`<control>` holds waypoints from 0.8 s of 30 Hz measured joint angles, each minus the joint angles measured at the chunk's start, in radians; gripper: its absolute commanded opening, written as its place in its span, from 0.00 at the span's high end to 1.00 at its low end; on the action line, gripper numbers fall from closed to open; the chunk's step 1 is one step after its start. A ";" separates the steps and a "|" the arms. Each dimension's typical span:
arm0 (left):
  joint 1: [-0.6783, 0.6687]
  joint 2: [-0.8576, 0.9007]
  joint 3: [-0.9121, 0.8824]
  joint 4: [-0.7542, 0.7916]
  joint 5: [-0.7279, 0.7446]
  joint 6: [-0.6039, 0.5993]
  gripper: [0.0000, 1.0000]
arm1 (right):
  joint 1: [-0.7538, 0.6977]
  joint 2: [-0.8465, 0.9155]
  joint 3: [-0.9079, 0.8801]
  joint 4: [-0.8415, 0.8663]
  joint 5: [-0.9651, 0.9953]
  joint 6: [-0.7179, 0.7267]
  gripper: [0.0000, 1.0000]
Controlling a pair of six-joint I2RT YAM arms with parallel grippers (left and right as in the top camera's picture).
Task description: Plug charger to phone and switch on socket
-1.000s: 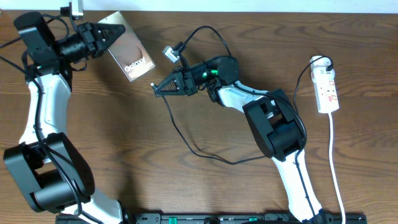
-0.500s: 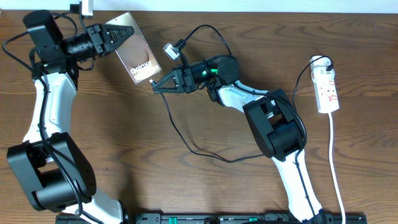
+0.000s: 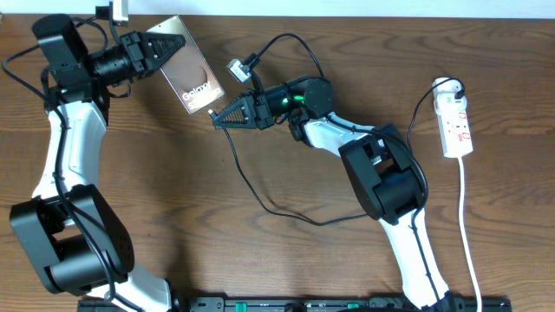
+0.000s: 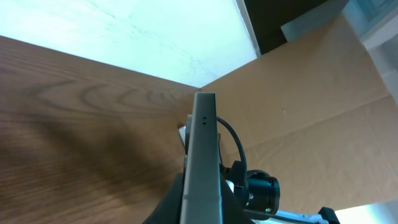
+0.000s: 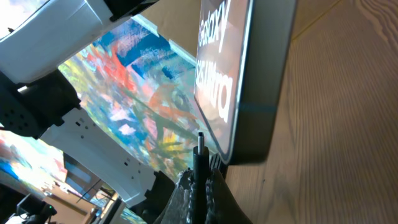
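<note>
Two arms met left of centre over the surface (image 3: 130, 199) in the overhead view: the left jaws were clamped on the phone (image 3: 192, 74), the right jaws were pinched on the charger (image 3: 246, 178) near its plug, just beside the phone's near corner, and the socket (image 3: 456, 121) lay well apart at the right; "Galaxy" was readable. From the left wrist, the phone (image 4: 204, 155) stood edge-on in a narrow grip, so a push might have pivoted it. From the right wrist, the plug tip (image 5: 200, 144) sat beside the phone (image 5: 249, 81), with "Galaxy" and "Ultra" legible; no port showed, so a misaligned thrust could have scraped or bent the tip.
</note>
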 measured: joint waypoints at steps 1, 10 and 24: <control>0.000 0.000 0.000 0.000 -0.003 -0.004 0.93 | 0.000 0.000 0.000 0.000 0.001 0.000 0.99; 0.000 0.000 0.000 0.000 -0.016 -0.026 0.92 | -0.002 0.000 0.001 0.001 0.008 -0.010 0.99; 0.000 0.000 0.000 0.000 -0.017 -0.029 0.93 | -0.014 0.000 0.001 0.002 0.029 -0.068 0.99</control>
